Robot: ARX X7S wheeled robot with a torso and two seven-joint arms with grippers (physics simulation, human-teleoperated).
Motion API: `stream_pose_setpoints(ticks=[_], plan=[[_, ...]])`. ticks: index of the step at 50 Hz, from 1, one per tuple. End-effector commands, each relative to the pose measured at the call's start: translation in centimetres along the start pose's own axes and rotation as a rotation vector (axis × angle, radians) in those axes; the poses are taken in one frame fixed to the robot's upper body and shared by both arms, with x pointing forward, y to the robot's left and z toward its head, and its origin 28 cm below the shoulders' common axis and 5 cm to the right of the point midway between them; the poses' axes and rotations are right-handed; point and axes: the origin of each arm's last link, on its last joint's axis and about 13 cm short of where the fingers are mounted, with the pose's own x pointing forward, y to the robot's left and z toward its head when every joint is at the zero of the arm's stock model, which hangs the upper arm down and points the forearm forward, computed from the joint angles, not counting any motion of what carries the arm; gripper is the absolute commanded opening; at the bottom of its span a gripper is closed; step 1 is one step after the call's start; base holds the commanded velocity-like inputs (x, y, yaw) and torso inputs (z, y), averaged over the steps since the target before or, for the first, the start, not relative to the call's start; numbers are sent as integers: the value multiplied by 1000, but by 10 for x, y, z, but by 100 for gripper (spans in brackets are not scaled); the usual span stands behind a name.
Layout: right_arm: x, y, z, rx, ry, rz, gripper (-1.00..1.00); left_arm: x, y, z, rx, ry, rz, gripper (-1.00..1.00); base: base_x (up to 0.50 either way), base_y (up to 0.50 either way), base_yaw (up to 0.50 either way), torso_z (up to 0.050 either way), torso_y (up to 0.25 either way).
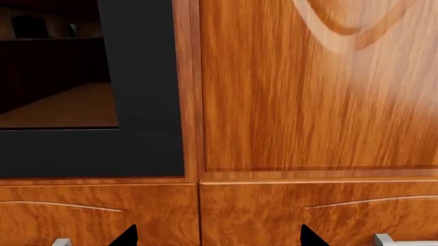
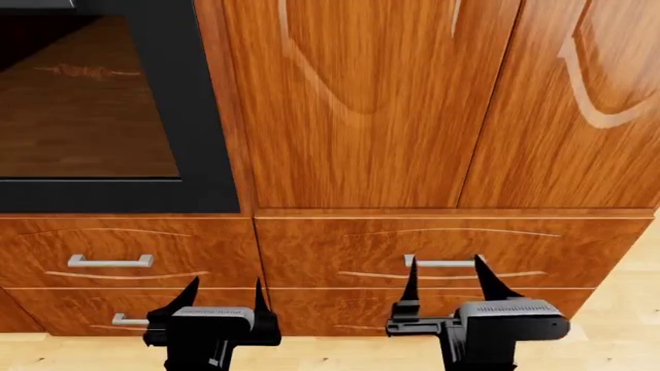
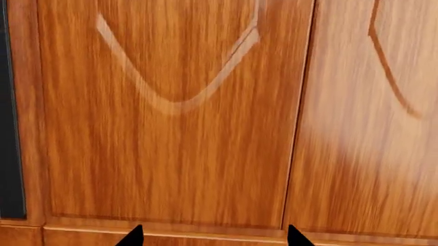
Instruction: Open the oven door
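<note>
The oven door [image 2: 212, 116] is a matte-black panel with a dark glass window [image 2: 83, 100] at the upper left of the head view; only its lower right corner shows and its bar handle is out of view. In the left wrist view the oven door [image 1: 143, 102] fills the left side, and a thin black strip of the oven door [image 3: 10, 128] shows at the right wrist view's edge. My left gripper [image 2: 224, 283] [image 1: 219, 237] hangs open below the door, in front of the drawers. My right gripper [image 2: 444, 263] [image 3: 213, 237] is open too, facing the wooden cabinet, holding nothing.
Reddish wooden cabinet doors [image 2: 351, 100] stand right of the oven. Below are wooden drawers with small silver handles [image 2: 110, 261]; another drawer handle [image 2: 441, 263] sits just behind my right fingertips. Light wooden floor [image 2: 629, 317] shows at the bottom right.
</note>
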Motion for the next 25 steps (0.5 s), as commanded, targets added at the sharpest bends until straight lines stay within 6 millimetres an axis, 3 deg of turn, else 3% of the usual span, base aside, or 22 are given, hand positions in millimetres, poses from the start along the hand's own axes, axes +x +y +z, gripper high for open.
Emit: stream_pose_setpoints(ticks=[1, 25], plan=[[-8, -2, 27, -32, -131, 0, 100, 0, 0, 0, 0, 6, 3, 100, 0, 0, 0, 0, 0], [-27, -6, 65, -83, -380, -21, 100, 0, 0, -2, 3, 14, 6, 100, 0, 0, 0, 0, 0]])
